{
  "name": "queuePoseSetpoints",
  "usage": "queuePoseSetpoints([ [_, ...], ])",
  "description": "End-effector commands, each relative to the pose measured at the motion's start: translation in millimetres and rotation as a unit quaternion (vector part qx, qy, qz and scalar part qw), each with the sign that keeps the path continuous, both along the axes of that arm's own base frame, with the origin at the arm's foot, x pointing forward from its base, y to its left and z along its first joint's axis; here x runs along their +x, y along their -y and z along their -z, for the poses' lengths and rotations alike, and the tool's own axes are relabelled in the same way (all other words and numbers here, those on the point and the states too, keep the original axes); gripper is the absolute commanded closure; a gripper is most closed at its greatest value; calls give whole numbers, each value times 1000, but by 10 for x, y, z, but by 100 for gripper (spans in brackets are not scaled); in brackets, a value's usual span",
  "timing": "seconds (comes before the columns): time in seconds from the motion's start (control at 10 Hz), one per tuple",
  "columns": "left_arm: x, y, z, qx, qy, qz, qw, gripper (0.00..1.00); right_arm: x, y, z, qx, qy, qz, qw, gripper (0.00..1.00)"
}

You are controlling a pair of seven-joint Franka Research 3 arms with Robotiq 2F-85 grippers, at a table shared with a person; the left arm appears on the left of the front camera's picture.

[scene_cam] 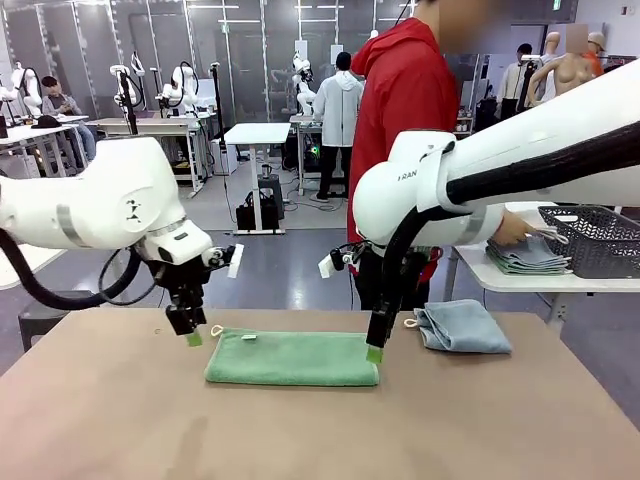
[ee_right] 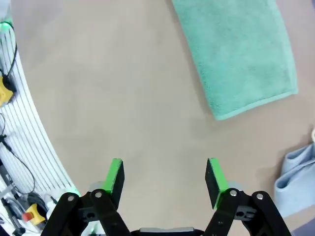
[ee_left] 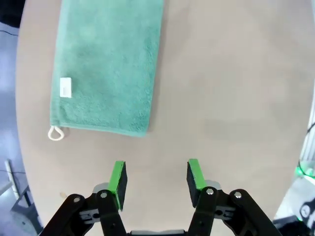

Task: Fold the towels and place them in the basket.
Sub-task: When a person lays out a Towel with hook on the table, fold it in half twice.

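At left, partly open and empty, the left tool [ee_left: 155, 169], just off the looped end of the green towel [scene_cam: 292, 358], raised well above the worktop. Mid-worktop [scene_cam: 120, 420], flat in a long folded strip, probably ready for another fold. At its right end, open wider and empty, the right tool [ee_right: 165, 169]. Further right, bunched beside it, the grey-blue towel [scene_cam: 462, 326]. Far right, on a side table [scene_cam: 520, 283], the basket [scene_cam: 592, 240], well apart.
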State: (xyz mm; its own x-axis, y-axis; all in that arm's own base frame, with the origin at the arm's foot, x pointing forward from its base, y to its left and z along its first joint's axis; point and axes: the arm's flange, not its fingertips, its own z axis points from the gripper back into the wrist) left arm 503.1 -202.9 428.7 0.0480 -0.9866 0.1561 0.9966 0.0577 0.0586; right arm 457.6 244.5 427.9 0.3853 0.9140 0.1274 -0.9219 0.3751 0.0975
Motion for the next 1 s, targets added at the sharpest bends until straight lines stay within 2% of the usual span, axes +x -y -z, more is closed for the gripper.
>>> queuePoseSetpoints([
  [0.0,-87,-199,3,-22,-15,10,1000,37,-90,43,81,50,-9,109,993,17],
  [0.1,-55,-234,16,-30,-24,10,999,37,-94,30,81,71,-18,223,972,17],
  [0.2,-10,-257,26,-48,-33,11,998,37,-79,33,72,98,-13,301,948,17],
  [0.3,65,-281,14,-77,-46,20,996,37,-36,42,59,136,-20,351,926,17],
  [0.4,118,-357,-6,-126,-57,25,990,37,-8,76,61,167,-38,409,896,17],
  [0.6,217,-634,-65,-228,-85,45,969,37,51,151,83,167,-37,488,856,17],
  [0.7,265,-833,-91,-290,-109,50,949,37,27,156,78,169,-49,470,865,17],
  [0.8,284,-1025,-121,-334,-113,56,934,37,139,199,19,160,-58,449,877,17],
  [0.9,277,-1243,-190,-372,-108,64,920,37,139,199,19,160,-58,449,877,17],
])
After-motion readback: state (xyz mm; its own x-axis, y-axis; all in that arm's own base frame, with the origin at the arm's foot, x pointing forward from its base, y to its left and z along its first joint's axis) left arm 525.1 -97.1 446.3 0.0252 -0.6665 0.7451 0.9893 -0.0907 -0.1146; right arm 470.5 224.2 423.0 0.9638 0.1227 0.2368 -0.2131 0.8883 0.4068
